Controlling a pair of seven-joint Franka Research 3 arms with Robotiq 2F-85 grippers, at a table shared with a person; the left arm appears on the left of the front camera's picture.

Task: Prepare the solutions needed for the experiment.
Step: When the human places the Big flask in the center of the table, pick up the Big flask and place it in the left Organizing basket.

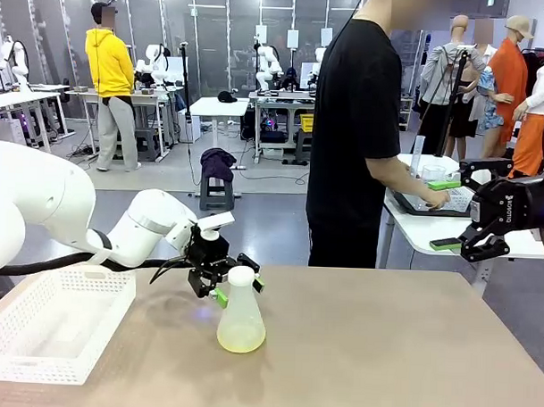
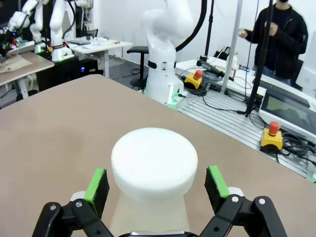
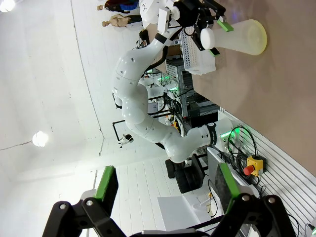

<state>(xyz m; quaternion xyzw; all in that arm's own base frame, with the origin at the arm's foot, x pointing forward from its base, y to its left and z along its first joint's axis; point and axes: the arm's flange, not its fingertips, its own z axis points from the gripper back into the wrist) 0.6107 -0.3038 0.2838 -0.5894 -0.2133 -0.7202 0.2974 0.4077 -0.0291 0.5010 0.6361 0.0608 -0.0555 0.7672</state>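
Observation:
A frosted conical flask (image 1: 241,314) with a white stopper (image 1: 241,276) stands on the brown table (image 1: 383,350). A shallow layer of pale yellow-green solution (image 1: 240,339) lies in its base. My left gripper (image 1: 226,280) is open, its jaws on either side of the stopper (image 2: 154,160). The green pads (image 2: 97,183) stand a little apart from the stopper and do not touch it. My right gripper (image 1: 472,243) hangs open and empty at the far right, above the table's edge. Its wrist view shows the open gripper (image 3: 165,186) and, sideways and farther off, the flask (image 3: 242,37).
A white mesh basket (image 1: 53,325) sits at the table's left front. A person in black (image 1: 355,135) stands at the far side, hands on a tray on a white side table (image 1: 423,228). The brown table's right half is bare.

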